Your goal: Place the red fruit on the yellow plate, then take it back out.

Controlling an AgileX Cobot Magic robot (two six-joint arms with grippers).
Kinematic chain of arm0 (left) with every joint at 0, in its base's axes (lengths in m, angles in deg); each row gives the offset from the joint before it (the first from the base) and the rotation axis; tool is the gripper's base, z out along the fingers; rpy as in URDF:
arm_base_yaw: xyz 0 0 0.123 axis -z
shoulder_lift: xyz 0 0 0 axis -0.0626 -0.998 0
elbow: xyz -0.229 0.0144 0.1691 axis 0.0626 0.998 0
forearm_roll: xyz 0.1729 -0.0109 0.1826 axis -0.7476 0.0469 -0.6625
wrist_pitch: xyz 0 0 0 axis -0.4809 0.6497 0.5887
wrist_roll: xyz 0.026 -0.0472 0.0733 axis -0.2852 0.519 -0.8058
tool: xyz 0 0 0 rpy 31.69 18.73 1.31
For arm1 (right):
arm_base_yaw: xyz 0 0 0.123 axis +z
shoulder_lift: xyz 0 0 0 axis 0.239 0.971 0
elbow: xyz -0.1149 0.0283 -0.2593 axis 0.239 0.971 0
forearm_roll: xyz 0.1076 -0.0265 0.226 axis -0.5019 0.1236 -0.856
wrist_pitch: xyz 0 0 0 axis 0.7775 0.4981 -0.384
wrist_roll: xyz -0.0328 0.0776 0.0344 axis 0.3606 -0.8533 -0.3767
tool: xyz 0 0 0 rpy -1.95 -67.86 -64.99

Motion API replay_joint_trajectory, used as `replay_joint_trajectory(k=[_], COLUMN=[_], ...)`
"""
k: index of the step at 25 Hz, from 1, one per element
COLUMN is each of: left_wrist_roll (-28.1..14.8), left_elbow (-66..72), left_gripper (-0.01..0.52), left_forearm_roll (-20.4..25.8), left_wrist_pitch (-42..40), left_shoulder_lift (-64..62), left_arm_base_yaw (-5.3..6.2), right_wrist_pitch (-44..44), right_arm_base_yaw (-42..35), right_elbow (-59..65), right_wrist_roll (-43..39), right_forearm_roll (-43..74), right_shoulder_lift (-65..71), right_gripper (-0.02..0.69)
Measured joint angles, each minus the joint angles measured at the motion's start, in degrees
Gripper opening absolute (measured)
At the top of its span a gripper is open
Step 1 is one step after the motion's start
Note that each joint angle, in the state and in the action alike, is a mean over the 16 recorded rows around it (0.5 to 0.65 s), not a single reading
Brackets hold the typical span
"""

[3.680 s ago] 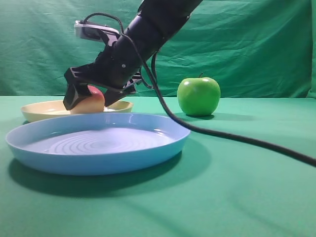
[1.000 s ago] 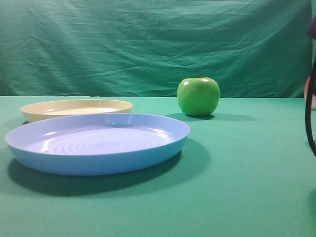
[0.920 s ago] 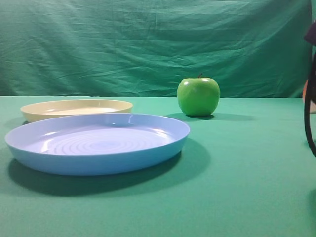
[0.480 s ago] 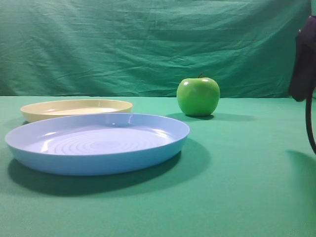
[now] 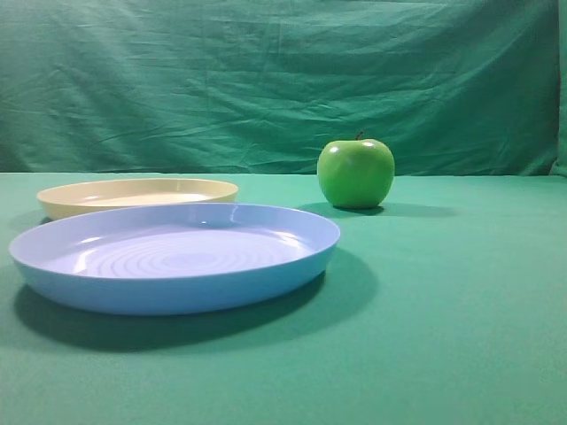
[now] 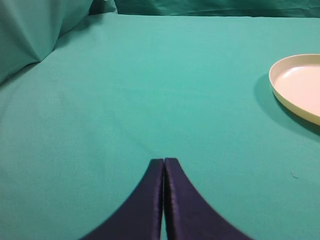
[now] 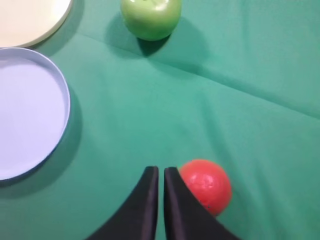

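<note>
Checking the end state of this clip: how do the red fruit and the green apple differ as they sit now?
The red fruit is red with an orange blush; the green apple is shiny green with a stem. The red fruit lies right beside the shut right gripper, while the green apple sits far from it, nearer the yellow plate. The fruit looks slightly smaller. Both are round, rest on the green cloth, and neither is on a plate.
</note>
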Motion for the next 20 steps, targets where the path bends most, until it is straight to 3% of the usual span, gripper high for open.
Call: replay_joint_trajectory(k=[20], left_wrist_roll=[0.0], left_elbow=[0.0], left_gripper=[0.0], left_forearm_roll=[0.0], left_wrist_pitch=[0.0], left_shoulder_lift=[0.0], left_arm_base_yaw=[0.0], right_wrist_pitch=[0.3], right_arm_base_yaw=[0.0], right_elbow=[15.5], right_wrist_roll=[-3.4], right_forearm_roll=[-2.4], right_shoulder_lift=[-35.5], right_gripper=[0.0])
